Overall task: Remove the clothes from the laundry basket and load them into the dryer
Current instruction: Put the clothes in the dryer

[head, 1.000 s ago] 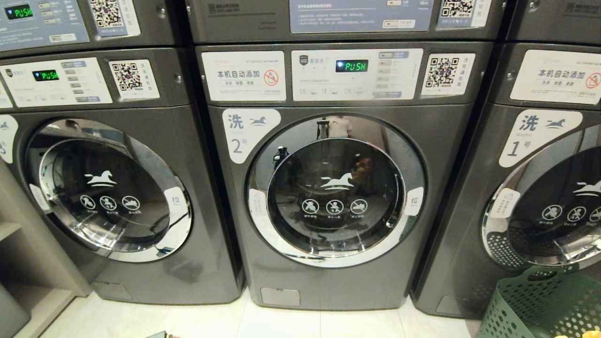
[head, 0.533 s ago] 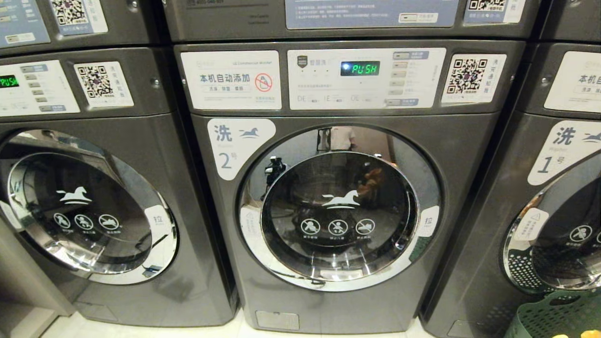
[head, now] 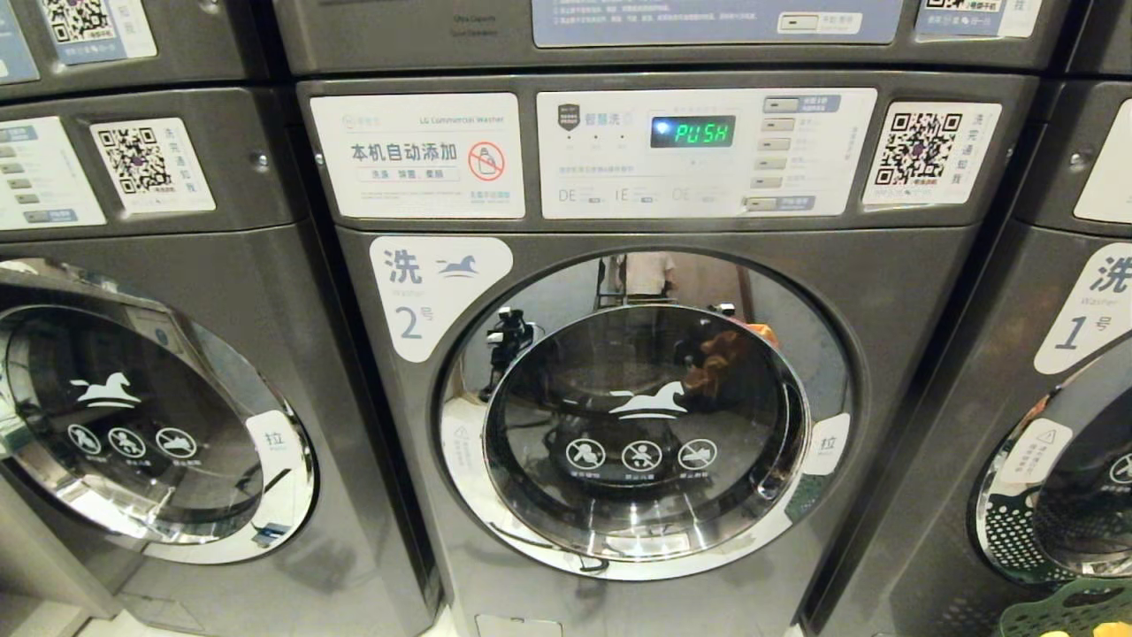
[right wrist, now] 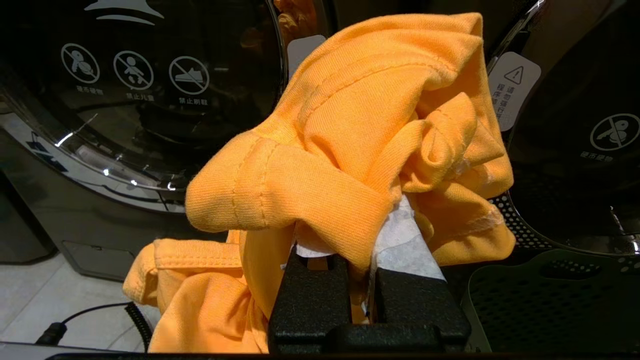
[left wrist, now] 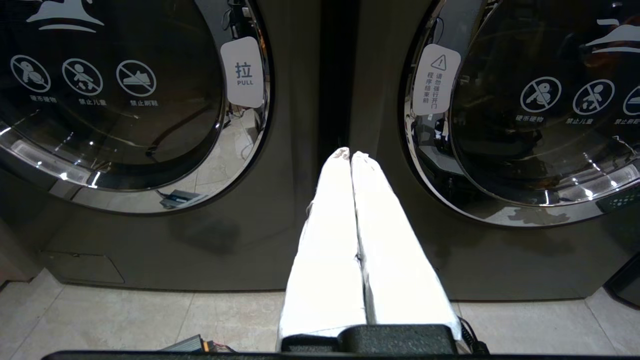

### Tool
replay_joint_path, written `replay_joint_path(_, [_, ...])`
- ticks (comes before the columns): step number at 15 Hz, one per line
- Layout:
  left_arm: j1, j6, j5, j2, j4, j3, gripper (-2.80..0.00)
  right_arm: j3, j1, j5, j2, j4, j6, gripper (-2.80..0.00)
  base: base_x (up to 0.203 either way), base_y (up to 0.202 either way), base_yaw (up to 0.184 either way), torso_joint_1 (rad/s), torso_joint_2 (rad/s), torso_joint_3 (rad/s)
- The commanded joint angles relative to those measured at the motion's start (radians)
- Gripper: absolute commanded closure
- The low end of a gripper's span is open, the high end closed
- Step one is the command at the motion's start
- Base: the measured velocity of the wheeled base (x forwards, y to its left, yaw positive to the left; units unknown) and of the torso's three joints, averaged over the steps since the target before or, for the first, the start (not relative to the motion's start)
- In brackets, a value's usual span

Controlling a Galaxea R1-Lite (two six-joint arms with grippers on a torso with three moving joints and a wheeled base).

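Note:
The washer, a dark grey machine marked 2, fills the middle of the head view, its round glass door closed. Only the rim of the green laundry basket shows at the bottom right corner. Neither arm appears in the head view. In the right wrist view my right gripper is shut on a bunched orange garment, which drapes over its white-wrapped fingers in front of that door; the basket sits beside it. My left gripper is shut and empty, facing the gap between two machines.
Identical machines stand left and right of the middle one, doors closed, with more stacked above. The door's pull tab sits on its right rim. Pale floor tiles run below, with a black cable on the floor.
The whole head view has shifted: the middle machine looks larger and lower, and the basket has slid almost out at the bottom right. Nothing in the scene itself has moved.

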Motion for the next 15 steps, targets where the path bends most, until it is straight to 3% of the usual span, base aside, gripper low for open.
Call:
replay_joint_path(1, [-0.001, 0.0, 0.0, -0.002, 0.0, 0.0, 0.0, 0.0, 0.0, -0.002, -0.001, 0.0, 0.007, 0.0, 0.0, 0.0, 0.0, 0.0, 0.0, 0.0])
replay_joint_path(9, [0.0, 0.0, 0.0, -0.002, 0.0, 0.0, 0.0, 0.0, 0.0, 0.002, -0.001, 0.002, -0.033, 0.0, 0.0, 0.0, 0.0, 0.0, 0.0, -0.004])
replay_joint_path(15, [0.0, 0.0, 0.0, -0.002, 0.0, 0.0, 0.0, 0.0, 0.0, -0.004, -0.001, 0.002, -0.026, 0.0, 0.0, 0.0, 0.0, 0.054, -0.34, -0.307])
